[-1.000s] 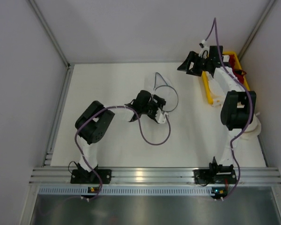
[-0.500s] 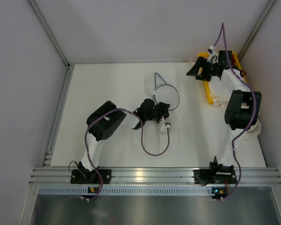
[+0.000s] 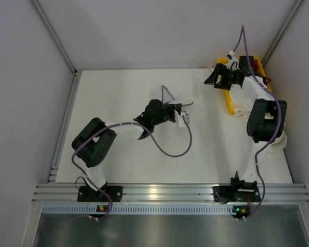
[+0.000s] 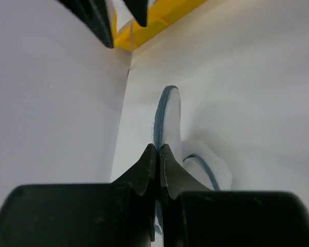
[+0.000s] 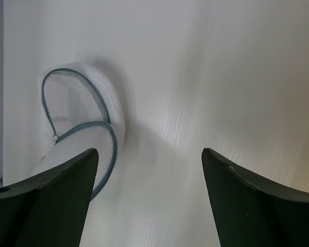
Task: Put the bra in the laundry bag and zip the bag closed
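Observation:
The laundry bag (image 3: 171,96) is white see-through mesh with a thin blue-grey rim and lies partly folded up at the middle of the table. My left gripper (image 3: 174,107) is shut on its rim. In the left wrist view the rim (image 4: 164,110) runs straight out from between the pressed-together fingertips (image 4: 158,149). My right gripper (image 3: 213,78) hangs open beside the yellow basket, with nothing between its fingers (image 5: 149,152). From there the bag (image 5: 85,121) shows to the left of them, one flap raised. The bra is out of view.
A yellow basket (image 3: 227,95) stands at the back right by the wall, with a red garment (image 3: 261,78) in it. Its yellow edge (image 4: 162,15) shows in the left wrist view. White walls close in the table on three sides.
The left gripper has shut on the bag's rim and pulled it up, so the flat ring is now folded. The left arm has risen. The right arm shifted slightly beside the basket, then held still.

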`<move>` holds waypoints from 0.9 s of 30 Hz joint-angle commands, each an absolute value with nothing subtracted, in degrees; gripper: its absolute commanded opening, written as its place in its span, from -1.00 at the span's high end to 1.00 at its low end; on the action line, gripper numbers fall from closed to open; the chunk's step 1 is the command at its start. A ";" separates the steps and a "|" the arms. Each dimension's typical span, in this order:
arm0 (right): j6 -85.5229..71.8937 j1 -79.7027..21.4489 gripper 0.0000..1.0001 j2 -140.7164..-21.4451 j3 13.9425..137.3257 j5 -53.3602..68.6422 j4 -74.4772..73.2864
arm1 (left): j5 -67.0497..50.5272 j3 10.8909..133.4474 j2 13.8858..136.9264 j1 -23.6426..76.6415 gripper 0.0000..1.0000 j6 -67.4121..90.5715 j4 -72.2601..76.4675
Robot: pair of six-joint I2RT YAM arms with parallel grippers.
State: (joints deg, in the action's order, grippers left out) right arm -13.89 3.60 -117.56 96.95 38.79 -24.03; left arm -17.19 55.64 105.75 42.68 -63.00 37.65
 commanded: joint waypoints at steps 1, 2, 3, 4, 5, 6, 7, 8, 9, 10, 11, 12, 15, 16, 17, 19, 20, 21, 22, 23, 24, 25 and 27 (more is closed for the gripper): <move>-12.39 2.38 -0.64 -116.37 98.52 39.98 -23.82 | -12.50 60.19 98.80 41.75 1.00 -38.88 33.77; -12.31 2.11 -0.63 -116.45 98.70 40.16 -23.82 | -11.70 62.38 98.09 40.88 1.00 -35.28 29.75; -12.30 1.85 -0.61 -116.89 98.79 40.43 -24.25 | -11.08 63.53 97.22 40.35 1.00 -28.28 27.45; -12.30 1.50 -0.61 -117.07 98.96 40.52 -24.26 | -10.99 64.76 96.86 39.56 1.00 -24.73 24.55; -12.22 0.71 -0.61 -117.24 99.05 40.52 -24.43 | -10.81 66.08 96.59 37.72 1.00 -21.48 22.26; -12.13 0.44 -0.61 -117.42 98.97 40.60 -24.35 | -10.11 68.01 96.50 36.75 1.00 -14.57 18.50; -11.95 -1.47 -0.61 -117.68 98.79 40.69 -24.35 | -9.59 69.25 96.42 35.69 1.00 -11.11 16.54; -11.95 -2.10 -0.61 -117.77 98.62 40.69 -24.35 | -9.58 70.21 96.59 33.16 1.00 -7.77 14.78; -11.78 -2.54 -0.61 -118.12 98.53 40.87 -24.35 | -10.02 71.79 96.68 31.83 1.00 -1.30 11.46; -11.78 -3.68 -0.60 -118.21 98.26 41.13 -24.08 | -12.46 72.33 96.85 28.77 1.00 1.99 10.47; -11.69 -4.30 -0.61 -118.39 98.09 41.22 -23.73 | -13.96 72.51 96.68 27.09 1.00 4.54 9.94; -11.86 -4.83 -0.61 -119.00 98.00 41.22 -23.56 | -15.71 71.90 96.68 25.68 1.00 8.31 9.76; -14.14 -7.20 -0.65 -121.28 98.00 43.76 -21.63 | -20.47 67.87 94.84 21.54 1.00 11.07 12.12; -14.93 -8.43 -0.66 -121.90 98.09 44.47 -20.23 | -20.91 66.29 94.23 20.75 1.00 10.99 15.00; -15.81 -9.13 -0.69 -122.51 98.09 45.08 -19.43 | -21.44 65.05 93.44 20.48 1.00 10.64 16.16; -18.45 -10.97 -0.73 -124.18 97.65 45.96 -17.67 | -18.91 62.68 91.50 20.39 1.00 11.16 18.01; -19.15 -11.68 -0.72 -124.71 97.47 45.62 -16.27 | -15.94 62.41 91.15 20.39 1.00 12.64 18.10; -20.29 -12.30 -0.72 -125.50 97.21 45.35 -15.48 | -14.60 61.97 90.53 20.30 1.00 13.79 17.93; -20.82 -13.78 -0.71 -125.94 96.68 45.44 -14.69 | -13.63 61.70 90.18 19.69 1.00 14.76 17.49; -21.09 -14.49 -0.70 -126.30 96.51 45.53 -13.55 | -12.06 61.35 89.91 19.34 1.00 15.72 15.84; -21.53 -15.20 -0.67 -126.91 96.33 45.44 -13.10 | -10.47 61.00 89.74 19.07 1.00 18.52 15.30; -21.53 -16.77 -0.67 -127.18 95.98 45.35 -12.57 | -11.42 60.65 89.74 17.94 1.00 20.11 15.21; -21.01 -18.19 -0.63 -127.96 95.36 45.27 -10.82 | -13.70 59.86 89.74 16.27 1.00 23.01 15.73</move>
State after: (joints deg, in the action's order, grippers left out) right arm -20.14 -15.33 -127.42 95.39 43.90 -17.39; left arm -14.02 61.14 92.44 18.74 15.66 13.85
